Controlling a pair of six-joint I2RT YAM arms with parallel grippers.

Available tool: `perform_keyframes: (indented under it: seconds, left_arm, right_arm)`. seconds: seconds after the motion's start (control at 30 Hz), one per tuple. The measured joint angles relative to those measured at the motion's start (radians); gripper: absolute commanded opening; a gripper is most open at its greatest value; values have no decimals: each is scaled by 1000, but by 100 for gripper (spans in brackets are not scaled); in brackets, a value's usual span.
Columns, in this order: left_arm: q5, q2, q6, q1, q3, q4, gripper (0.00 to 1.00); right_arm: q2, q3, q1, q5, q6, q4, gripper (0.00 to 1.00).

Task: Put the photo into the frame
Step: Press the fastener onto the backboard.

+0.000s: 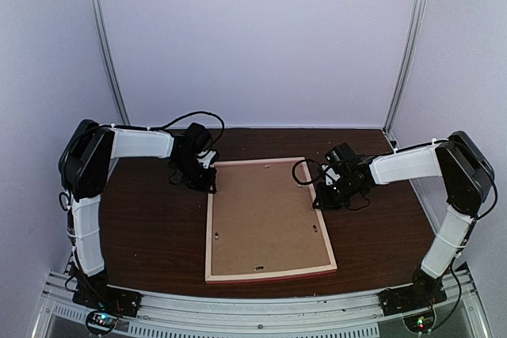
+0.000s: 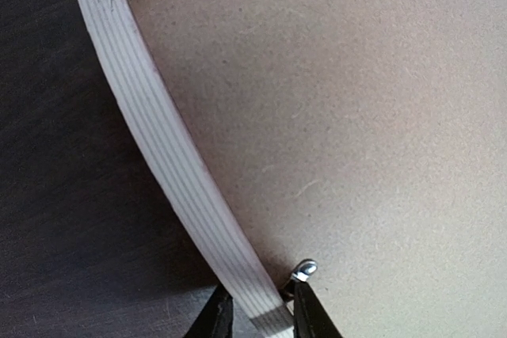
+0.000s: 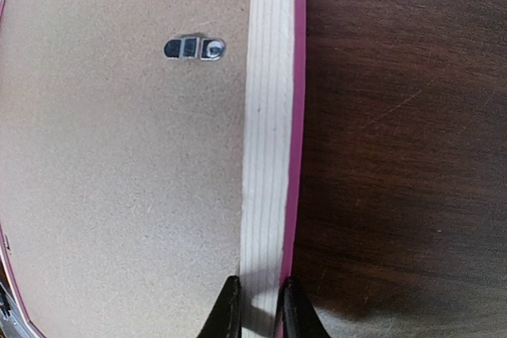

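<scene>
My right gripper (image 3: 255,306) pinches one rail of the thin pink-fronted pale-wood rectangular frame (image 3: 265,116); left gripper (image 2: 260,314) straddles the opposite rail, bite unclear, so I'd seat it squarely.

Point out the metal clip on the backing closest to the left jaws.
The left-rail clip, on the backing board right beside the left gripper. The right-rail clip lies across the frame, ahead of the right gripper.

The frame (image 1: 269,275) lies on the surface (image 1: 150,227). The left gripper (image 2: 260,318) and right gripper (image 3: 257,310) block its far sides; near sides are free.
</scene>
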Motion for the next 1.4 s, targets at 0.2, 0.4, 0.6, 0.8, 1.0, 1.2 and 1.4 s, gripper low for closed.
perform_keyframes:
  seconds: [0.2,0.4,0.6,0.8,1.0,1.2,1.4]
  left_arm:
    - [4,6,29,2,3,0,58]
    - [22,-5,33,3,-16,10,74]
    - [49,-77,21,-2,-89,14,80]
    - [52,-185,-5,-40,-182,15,83]
    - [-11,-261,-53,-144,-274,-9,83]
    - [-93,-306,-115,-248,-345,-38,83]
    - [-132,-314,-160,-277,-378,-46,80]
  right_arm:
    - [0,1,0,-2,-1,0,14]
    - [6,6,0,-5,-3,-1,14]
    - [8,9,0,-7,-4,1,15]
    - [10,12,0,-7,-3,-4,15]
    - [17,21,0,-8,-7,-7,15]
    - [18,23,0,-9,-12,-8,15]
    - [18,23,0,-9,-13,-8,15]
